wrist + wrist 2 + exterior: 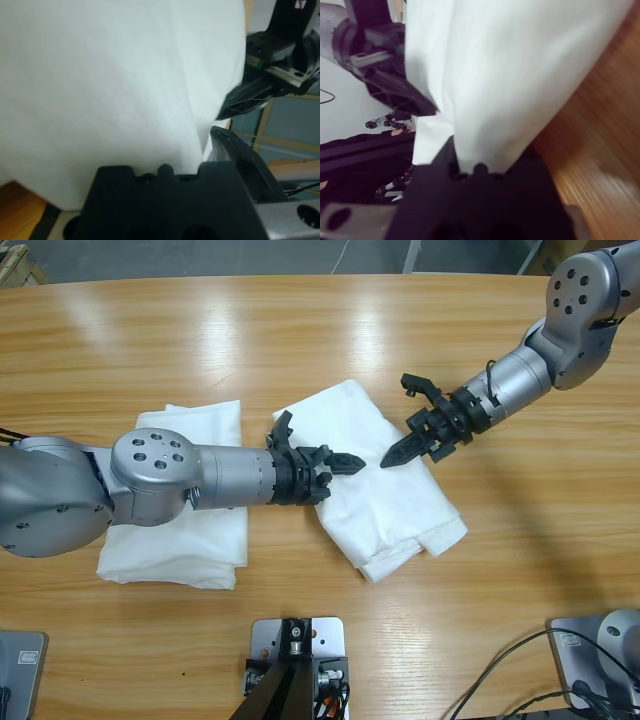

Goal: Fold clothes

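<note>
Folded white T-shirt at table centre, long axis 11-to-5 o'clock | left gripper over its 9 o'clock edge, right gripper facing from 2 o'clock, equally near | jaw states: cannot tell | second folded shirt at 9 o'clock.

Bright, even overhead light; pale glare streaks run across the varnished desk near its far edge. Arms throw soft shadows on wood and cloth. High view sharp. Both wrist views blurry up close, white shirt washed out, wood grain smeared.
</note>
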